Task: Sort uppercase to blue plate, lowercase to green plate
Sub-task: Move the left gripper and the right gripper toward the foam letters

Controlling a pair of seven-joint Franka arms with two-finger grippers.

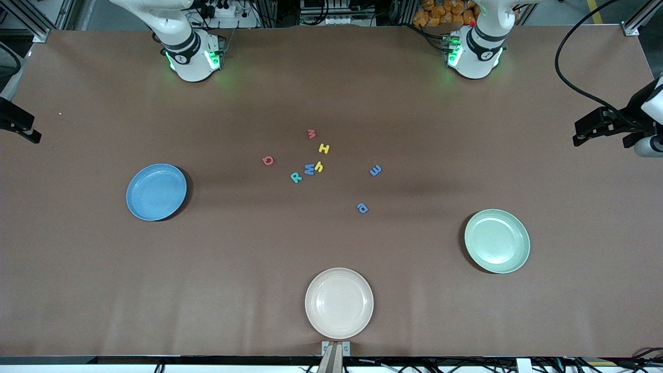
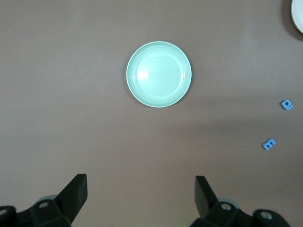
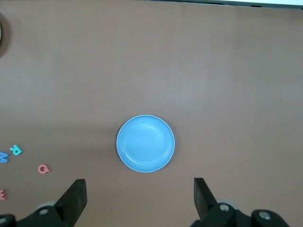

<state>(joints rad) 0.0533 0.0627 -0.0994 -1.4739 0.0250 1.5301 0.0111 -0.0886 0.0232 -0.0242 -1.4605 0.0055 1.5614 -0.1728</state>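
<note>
Nearest, a cream plate (image 1: 339, 303) sits empty; then the green plate (image 1: 497, 241), blue plate (image 1: 156, 191), both bare. Farther, all letters (image 1: 310, 169) lie loose mid-table. Left gripper (image 2: 139, 191) and right gripper (image 3: 138, 193) hang open, high over the table.

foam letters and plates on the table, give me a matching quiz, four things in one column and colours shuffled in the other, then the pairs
Things
1. capital R
2. capital H
3. small w
4. plate nearest the front camera

Colours
A. red
B. cream
C. teal-green
D. yellow

Pairs: 1-C, 2-D, 3-A, 4-B
</note>
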